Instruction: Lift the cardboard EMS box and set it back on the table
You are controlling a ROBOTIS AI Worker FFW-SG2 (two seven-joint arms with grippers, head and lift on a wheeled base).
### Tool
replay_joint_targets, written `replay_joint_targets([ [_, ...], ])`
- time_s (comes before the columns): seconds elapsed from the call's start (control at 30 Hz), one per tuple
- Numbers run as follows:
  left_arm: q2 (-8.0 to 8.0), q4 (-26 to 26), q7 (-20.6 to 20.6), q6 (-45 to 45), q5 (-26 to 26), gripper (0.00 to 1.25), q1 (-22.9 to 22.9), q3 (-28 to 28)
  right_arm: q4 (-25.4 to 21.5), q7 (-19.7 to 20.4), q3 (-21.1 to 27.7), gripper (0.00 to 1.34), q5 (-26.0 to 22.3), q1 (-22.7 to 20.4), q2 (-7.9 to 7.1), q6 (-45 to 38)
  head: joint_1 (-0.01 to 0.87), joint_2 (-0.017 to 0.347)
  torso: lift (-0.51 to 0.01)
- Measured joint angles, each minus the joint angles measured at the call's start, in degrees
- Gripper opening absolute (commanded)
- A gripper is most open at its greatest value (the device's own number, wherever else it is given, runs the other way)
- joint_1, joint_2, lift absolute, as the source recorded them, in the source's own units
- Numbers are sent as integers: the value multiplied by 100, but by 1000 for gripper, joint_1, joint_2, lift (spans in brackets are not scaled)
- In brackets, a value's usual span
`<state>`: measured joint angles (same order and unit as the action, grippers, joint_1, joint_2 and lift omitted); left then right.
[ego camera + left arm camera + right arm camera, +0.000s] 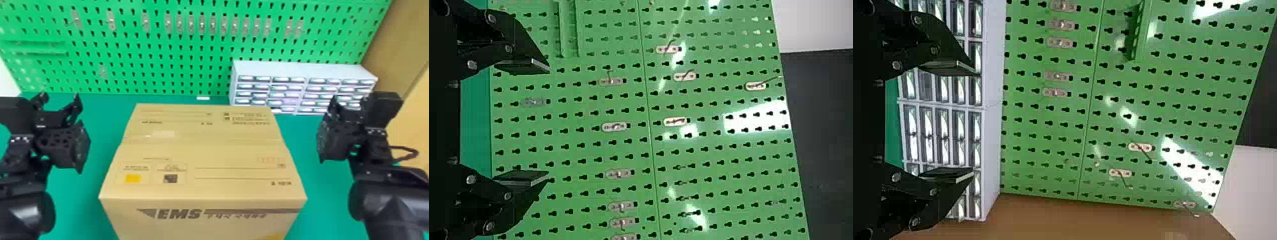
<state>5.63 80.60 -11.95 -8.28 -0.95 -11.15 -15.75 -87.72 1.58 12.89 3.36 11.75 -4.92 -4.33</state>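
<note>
Box (204, 150), the cardboard EMS one, stands level and closed on the green table (75, 207), midway between the left and right edges and forward of the far edge, its base cut off by the head view. The left gripper (81, 127) hangs off its left side and the right gripper (326, 124) off its right, both apart from the cardboard. Each has its two fingers spread wide with nothing between them. A pale drawer cabinet (303, 68) stands toward the table's far right corner, against the green pegboard (143, 65) that rises along the far edge
</note>
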Motion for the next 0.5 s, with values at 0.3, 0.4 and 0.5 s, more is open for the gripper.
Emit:
replay_joint_targets([
  [0.3,0,0,0,0,-11,753,37,-18,0,0,-14,802,23,-7,15,12,678,-15,-38],
  [0.4,0,0,0,0,-11,753,40,-21,0,0,-14,802,24,-7,17,18,678,-15,-44],
  [0.5,0,0,0,0,-11,753,39,-23,0,0,-15,802,24,-7,17,20,678,-15,-50],
])
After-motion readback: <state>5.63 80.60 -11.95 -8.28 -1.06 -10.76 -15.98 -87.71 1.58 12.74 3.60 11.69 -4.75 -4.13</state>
